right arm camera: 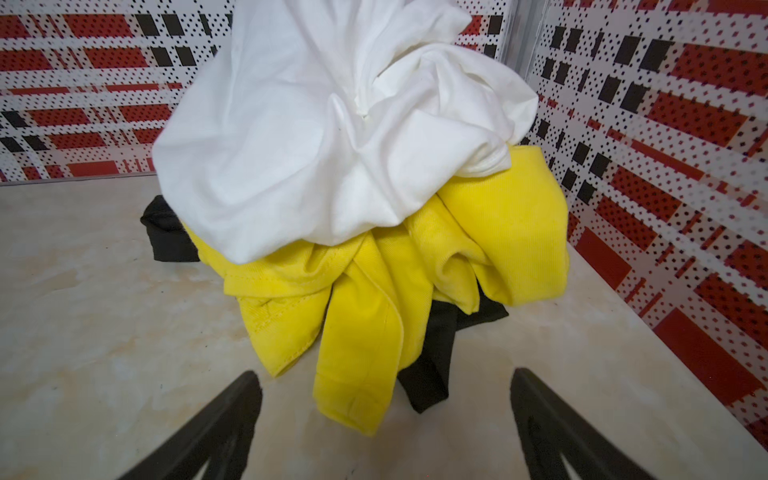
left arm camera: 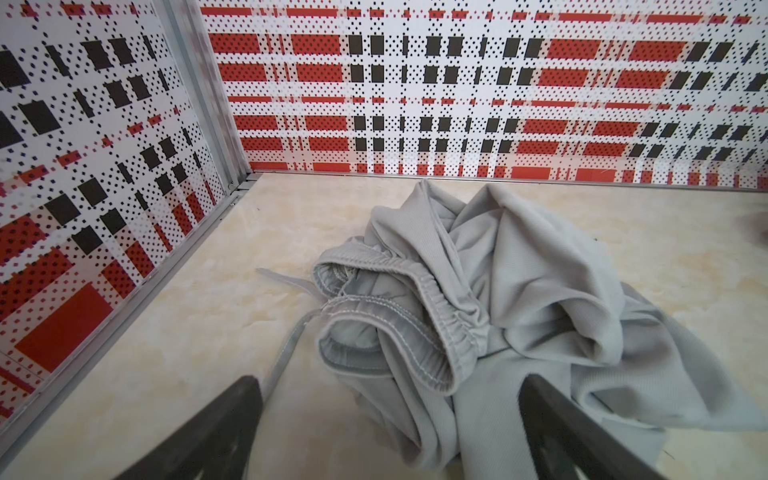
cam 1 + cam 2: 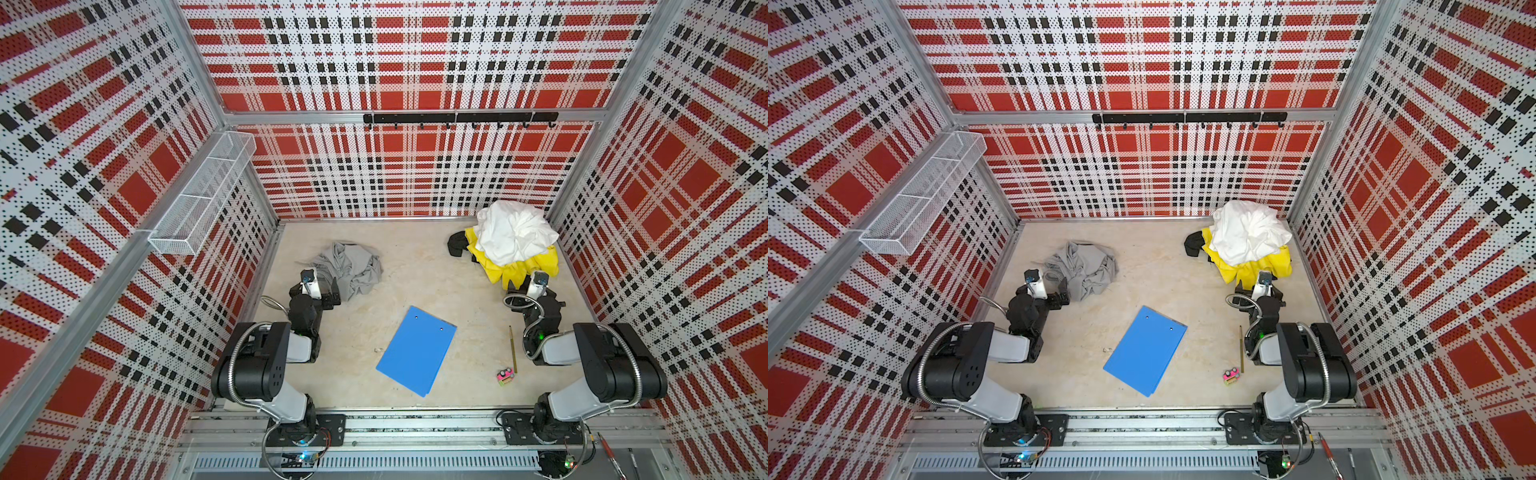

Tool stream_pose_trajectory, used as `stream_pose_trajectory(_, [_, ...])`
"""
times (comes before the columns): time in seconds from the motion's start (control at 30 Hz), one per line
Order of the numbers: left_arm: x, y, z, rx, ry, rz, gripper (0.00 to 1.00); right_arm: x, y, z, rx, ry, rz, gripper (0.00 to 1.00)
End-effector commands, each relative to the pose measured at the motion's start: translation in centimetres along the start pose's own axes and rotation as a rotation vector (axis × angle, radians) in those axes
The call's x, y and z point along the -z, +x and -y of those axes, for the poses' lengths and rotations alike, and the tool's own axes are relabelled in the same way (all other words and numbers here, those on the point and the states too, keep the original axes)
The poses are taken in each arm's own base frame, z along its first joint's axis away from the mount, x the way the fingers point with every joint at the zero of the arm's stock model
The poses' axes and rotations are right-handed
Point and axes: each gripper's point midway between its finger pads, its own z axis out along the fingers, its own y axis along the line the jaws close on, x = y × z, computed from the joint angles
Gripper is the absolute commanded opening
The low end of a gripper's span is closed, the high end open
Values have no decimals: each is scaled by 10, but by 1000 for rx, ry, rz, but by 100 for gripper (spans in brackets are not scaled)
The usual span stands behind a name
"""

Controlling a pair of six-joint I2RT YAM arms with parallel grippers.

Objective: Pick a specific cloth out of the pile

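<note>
Hovering at the near edge of the cloth (image 3: 351,270), the left gripper (image 2: 388,386) stands with its jaws spread wide and nothing held, at the back-left of the table (image 3: 415,257). The cloth, a plain light-grey garment crumpled into soft folds, shows a gathered elastic waistband (image 2: 440,307) and a loose drawstring (image 2: 286,353) in the left wrist view. It looks light and limp, likely to sag and trail when lifted; the thick waistband seems the surest place to pinch. A blue clipboard (image 3: 417,351) lies mid-table. Well apart, in the back-right corner, a white cloth (image 3: 513,232) tops a yellow cloth (image 3: 519,266) and a black cloth (image 3: 457,243); the right gripper (image 1: 384,378) faces that pile, jaws equally wide and empty.
</note>
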Motion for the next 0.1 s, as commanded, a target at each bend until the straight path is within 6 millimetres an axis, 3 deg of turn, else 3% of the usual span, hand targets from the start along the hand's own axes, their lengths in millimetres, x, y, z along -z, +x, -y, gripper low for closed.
stream_pose_trajectory(0.0, [-4,-15,4,4,32,47,99,1,-29,-3,-1,-19,115,100])
stream_pose_trajectory(0.07, [-3,-15,3,12,27,49,99,0,-26,-3,2,-20,104,100])
